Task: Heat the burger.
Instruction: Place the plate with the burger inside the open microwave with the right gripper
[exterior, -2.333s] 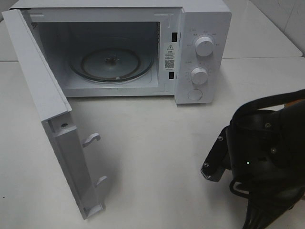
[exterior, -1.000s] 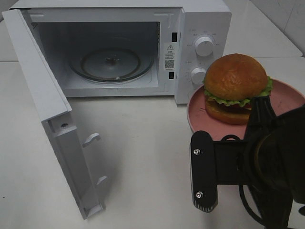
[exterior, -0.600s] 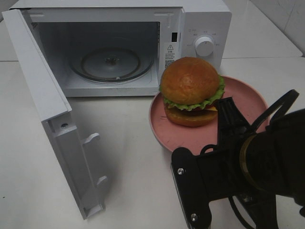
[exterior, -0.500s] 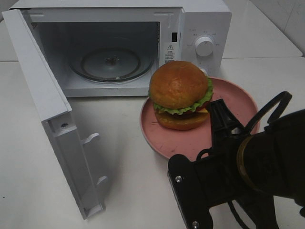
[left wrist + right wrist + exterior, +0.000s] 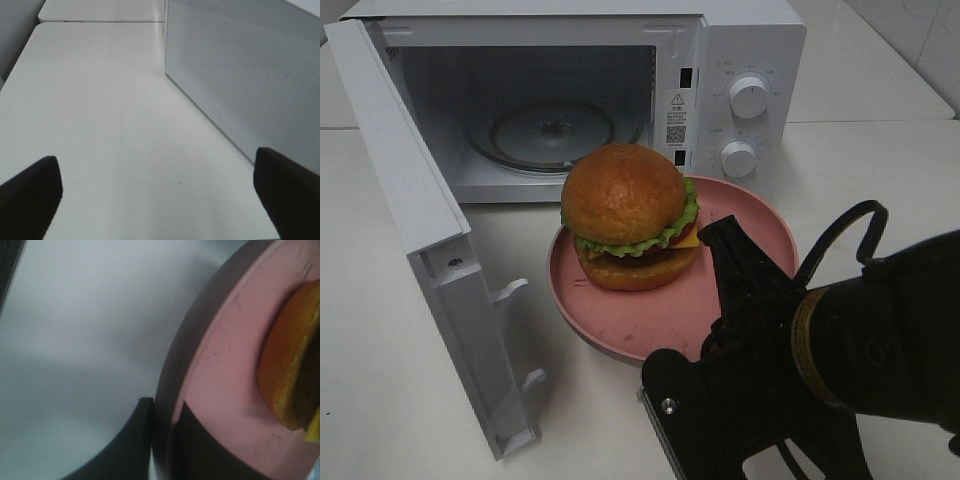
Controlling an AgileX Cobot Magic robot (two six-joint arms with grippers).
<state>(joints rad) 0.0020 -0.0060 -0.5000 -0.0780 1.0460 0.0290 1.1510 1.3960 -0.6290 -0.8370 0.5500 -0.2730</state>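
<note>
Before microwave | burger on plate (pink), beyond right jaws pinching its rim | left jaws wide

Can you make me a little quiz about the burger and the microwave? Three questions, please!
1. True or false: the microwave has its door open.
2. The burger sits on: A) a pink plate; B) a blue bowl; C) a wooden tray.
3. Which one grips the plate's rim: the right pincer or the left pincer?

Key: 1 true; 2 A; 3 the right pincer.
</note>
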